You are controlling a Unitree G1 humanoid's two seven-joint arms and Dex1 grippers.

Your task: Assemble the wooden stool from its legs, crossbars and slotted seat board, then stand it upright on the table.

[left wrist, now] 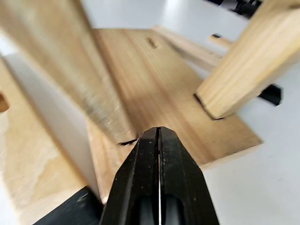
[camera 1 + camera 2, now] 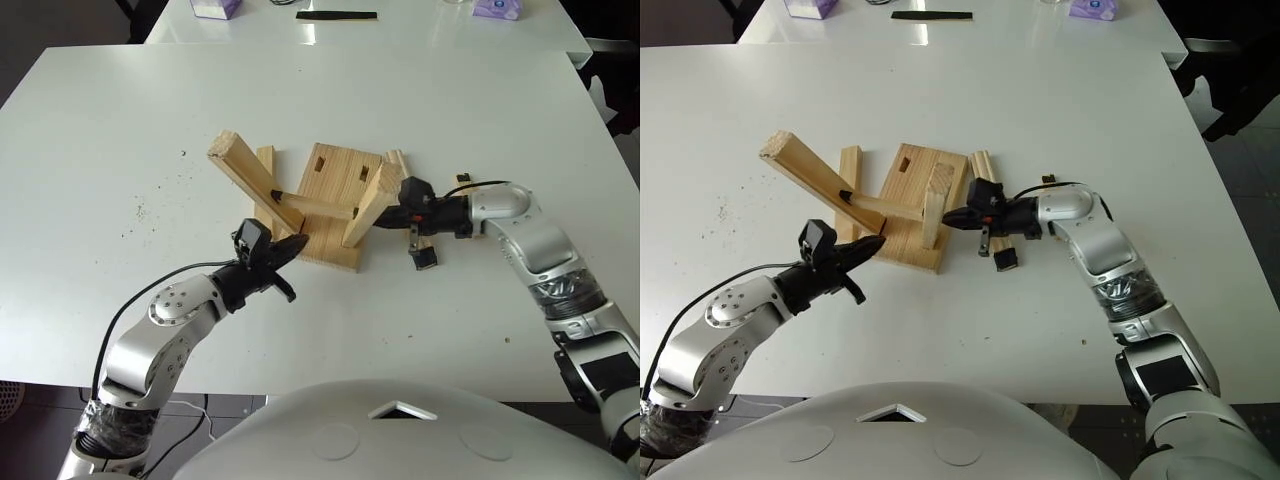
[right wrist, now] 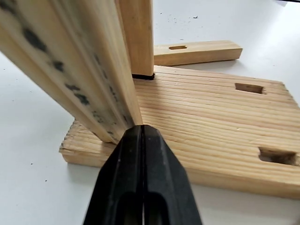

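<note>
Nearest me, the left hand [image 2: 297, 244] is clenched on nothing, its tip at the near left corner of the slotted seat board [image 2: 340, 175], just by the foot of the left leg [image 2: 250, 180]. The board lies flat on the white worktop [image 2: 120, 120]; that leg leans away to the left, and a crossbar [image 2: 320, 207] joins it to the right leg [image 2: 370, 205], against whose foot the right hand [image 2: 388, 213], likewise clenched and empty, points from the right. Beyond, two loose pieces [image 2: 267, 158] [image 2: 398, 158] lie beside the board's far corners.
</note>
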